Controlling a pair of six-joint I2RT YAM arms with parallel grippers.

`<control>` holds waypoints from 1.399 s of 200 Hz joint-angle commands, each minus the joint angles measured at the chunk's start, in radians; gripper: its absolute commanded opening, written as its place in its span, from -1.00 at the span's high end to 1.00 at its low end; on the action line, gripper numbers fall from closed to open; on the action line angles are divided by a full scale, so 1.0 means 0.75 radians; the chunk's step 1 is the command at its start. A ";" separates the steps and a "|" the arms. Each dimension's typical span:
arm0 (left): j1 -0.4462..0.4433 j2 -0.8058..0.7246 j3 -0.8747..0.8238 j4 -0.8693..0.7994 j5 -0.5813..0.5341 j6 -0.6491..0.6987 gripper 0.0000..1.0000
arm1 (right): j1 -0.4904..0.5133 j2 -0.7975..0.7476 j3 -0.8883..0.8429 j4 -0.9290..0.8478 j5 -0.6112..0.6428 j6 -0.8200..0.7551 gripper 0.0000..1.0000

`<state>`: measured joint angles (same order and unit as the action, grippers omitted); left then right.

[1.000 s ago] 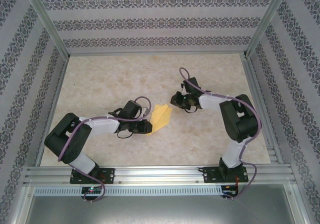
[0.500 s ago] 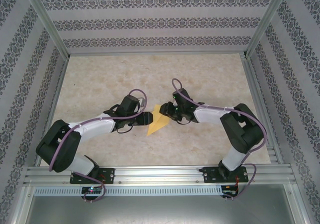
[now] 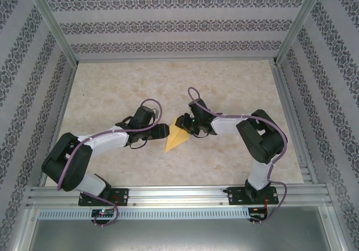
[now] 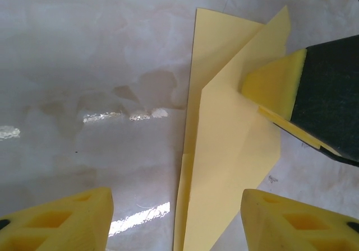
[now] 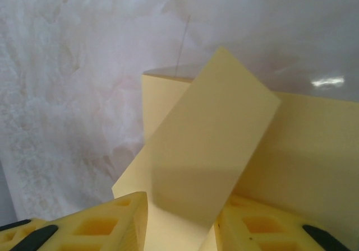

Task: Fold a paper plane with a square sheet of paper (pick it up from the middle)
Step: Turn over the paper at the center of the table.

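Paper plane (image 3: 175,138), half folded: where does it lie? (spotter)

Flat on the marble table (image 3: 241,83), between my two grippers. Its long axis runs from a broad far end to a point aimed back toward me, leaning to my left. (me)

Which arm is nearer? (spotter)

Both are close. My left gripper (image 3: 166,130) sits just beside the paper plane's left edge, about halfway along it. Its jaws are spread wide and grip nothing; the paper simply lies ahead of them. My right gripper (image 3: 185,126) is at the plane's broad end and touches it, with one yellow fingertip (image 4: 275,86) resting on the top layer. (me)

Is the right one holding? (spotter)

A loose flap (image 5: 207,139) stands up from that broad end in the narrow gap between my right fingers. It faces the wrist camera squarely, so I cannot tell whether they nip it or merely flank it. (me)

What does the next move turn on? (spotter)

My guess is that the flap must go over across the long axis, toward the plane's left edge. The right arm would carry it and the open left one would press. (me)

And a second ago? (spotter)

My right gripper stood clear of the broad end, and my left lay near the plane's point with its jaws closer together. Only the right has come in since; the left has lifted away from the point, and the plane now looks narrower. (me)
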<state>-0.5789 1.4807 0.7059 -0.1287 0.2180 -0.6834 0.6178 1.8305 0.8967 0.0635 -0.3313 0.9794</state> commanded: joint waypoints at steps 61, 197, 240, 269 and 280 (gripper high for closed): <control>0.171 -0.018 -0.085 0.059 0.201 0.012 -0.59 | 0.058 0.048 -0.112 0.463 -0.102 0.216 0.73; 0.285 -0.158 -0.201 0.758 0.810 -0.358 -0.97 | -0.102 -0.336 -0.108 0.667 -0.510 0.141 0.94; 0.274 -0.165 -0.214 1.032 0.839 -0.504 -0.65 | -0.097 -0.324 -0.102 0.758 -0.552 0.221 0.93; 0.268 -0.168 -0.214 1.084 0.828 -0.548 -0.32 | -0.094 -0.322 -0.115 0.776 -0.556 0.239 0.92; 0.268 -0.171 -0.219 1.094 0.821 -0.559 -0.19 | -0.094 -0.323 -0.119 0.776 -0.556 0.241 0.92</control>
<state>-0.3752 1.3678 0.5541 0.5716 0.8196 -1.0496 0.5430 1.5944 0.7998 0.5861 -0.7254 1.1408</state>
